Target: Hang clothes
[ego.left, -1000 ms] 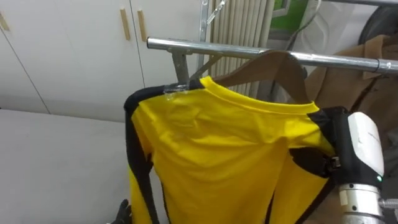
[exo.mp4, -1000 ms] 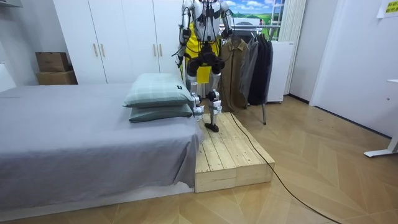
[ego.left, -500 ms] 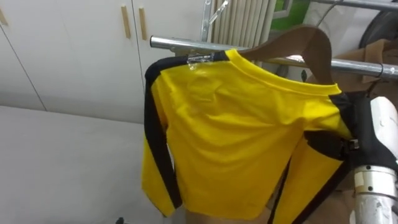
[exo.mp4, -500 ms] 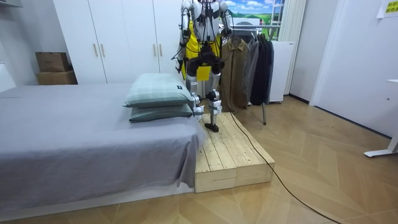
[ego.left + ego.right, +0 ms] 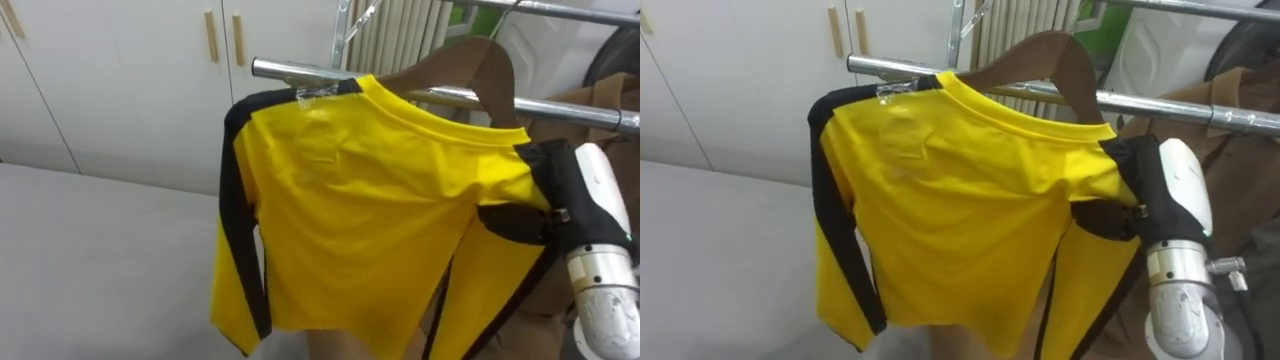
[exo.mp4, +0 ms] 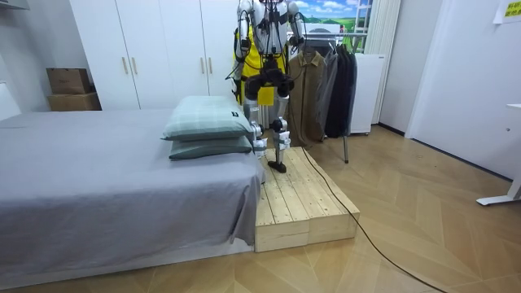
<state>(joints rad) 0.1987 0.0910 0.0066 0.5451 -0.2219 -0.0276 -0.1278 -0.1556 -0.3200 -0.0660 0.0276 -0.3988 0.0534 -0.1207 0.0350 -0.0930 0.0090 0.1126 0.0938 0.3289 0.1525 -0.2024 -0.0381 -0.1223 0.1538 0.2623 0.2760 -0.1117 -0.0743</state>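
White wardrobe doors point(image 5: 120, 80) with wooden handles fill the far left, and the grey bed point(image 5: 90, 250) lies below them. A metal rail point(image 5: 300, 72) starts just right of the doors and runs on to the right edge. The shirt point(image 5: 370, 210), yellow with black stripes down its shoulders and sleeves, is held up in front of this rail on a wooden hanger point(image 5: 480, 65). One black shoulder sits just under the rail's left end, and a sleeve hangs down on the left side. The hanger's arched top rises above the rail behind the collar, but its hook cannot be made out, so I cannot tell whether it rests on the rail. At the shirt's right shoulder is the right hand point(image 5: 590, 195), its pale back turned to the camera. Its dark fingers point(image 5: 515, 222) are curled over the cloth there, gripping the shirt at the hanger's end. Behind the hand, brown coats point(image 5: 600, 100) hang from the rail.

In the room view the robot stands on a wooden platform point(image 6: 301, 199) beside the bed, with its back to the camera. It faces the wardrobe and the rack, with the shirt up at chest height.
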